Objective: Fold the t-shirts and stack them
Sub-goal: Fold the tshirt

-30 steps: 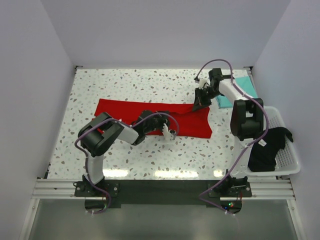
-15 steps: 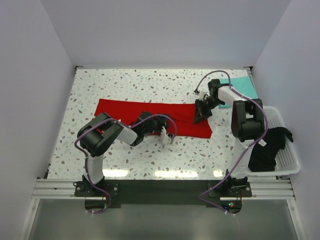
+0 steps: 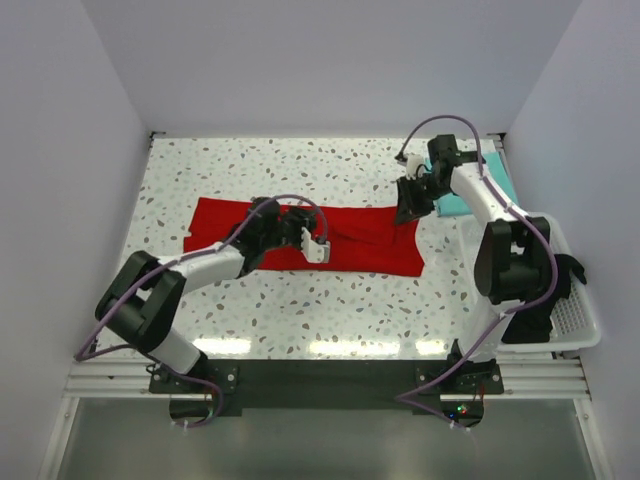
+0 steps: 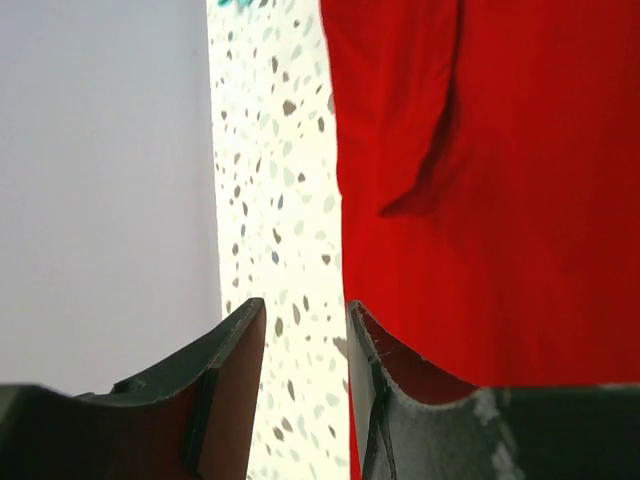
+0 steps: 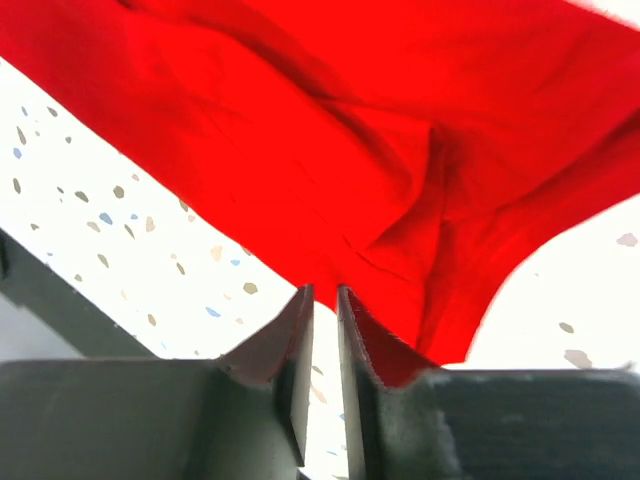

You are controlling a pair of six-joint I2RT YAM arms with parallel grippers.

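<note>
Since a second ago, the left arm is being stretched out across the table (image 3: 300,300), and the left claw is being opened off the cloth. The left claw (image 3: 317,246) is being held with its jaws clearly apart and nothing between them, above the red t-shirt (image 3: 370,245). The right claw (image 3: 408,204) is being held only narrowly parted, likewise empty, at that shirt's far right corner.

The red t-shirt is lying as a long band across the table. The mint-teal t-shirt (image 3: 452,205) is lying just behind the right arm, and the black t-shirt (image 3: 535,295) is hanging in the basket (image 3: 585,330).

By the look of it, a release is being finished. Both claws are best raised straight up before being swung aside, so that the fold is not being dragged open. The rumpled right end is probably worth flattening before the next fold is being started.
</note>
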